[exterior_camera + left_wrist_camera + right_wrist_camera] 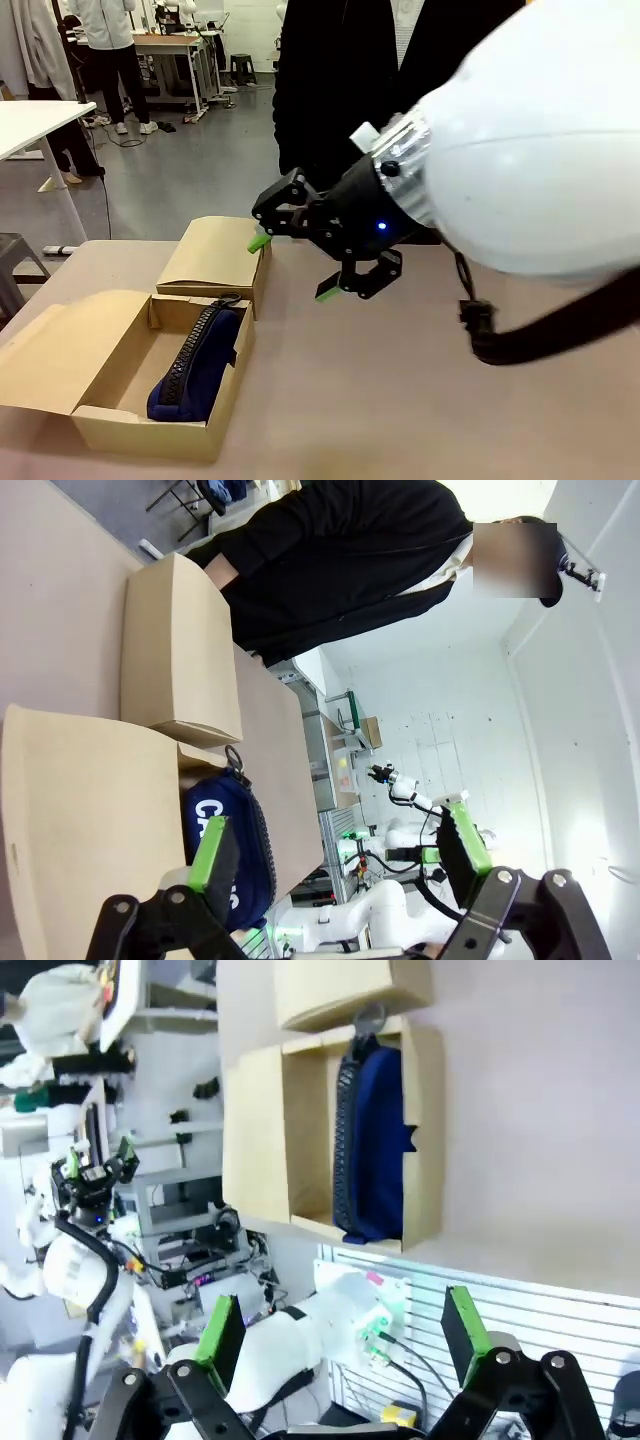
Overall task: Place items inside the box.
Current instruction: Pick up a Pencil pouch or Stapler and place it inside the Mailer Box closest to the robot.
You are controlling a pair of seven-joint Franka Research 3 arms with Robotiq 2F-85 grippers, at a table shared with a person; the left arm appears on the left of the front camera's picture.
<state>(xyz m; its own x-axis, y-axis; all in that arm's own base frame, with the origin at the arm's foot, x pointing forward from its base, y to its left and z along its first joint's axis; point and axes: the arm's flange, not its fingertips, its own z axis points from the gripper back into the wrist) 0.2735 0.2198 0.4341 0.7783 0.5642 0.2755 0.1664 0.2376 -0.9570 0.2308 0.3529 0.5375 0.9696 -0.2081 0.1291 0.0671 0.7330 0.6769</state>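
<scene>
The right gripper (294, 266) hangs above the table (380, 400) just beside the box (150, 428), jaws spread wide with nothing between the green pads (260, 241). The left gripper (338, 852) is likewise spread and empty, looking over the box. The navy case (195, 365) already lies inside the box, zip up, along its right wall, leaving the left part of the floor bare. A second, closed box sits behind the box and the flap (60, 350) lies open to the left, so the mouth is free from above. No other item shows on the table, so the step in hand is probably drawing the empty right arm back to the right. The big white arm hides much of the table's right, though, and something may lie behind it. To place any further item well, the jaws should straddle the item across its narrow side and close at its middle, so it hangs level. It should then be lifted above the box wall before crossing and brought down over the bare left part, not onto the case. Release should come only when the item is low, so nothing bounces out or lodges on the rim. The fingers are well clear of the closed box, so the swing need not start away from it.
</scene>
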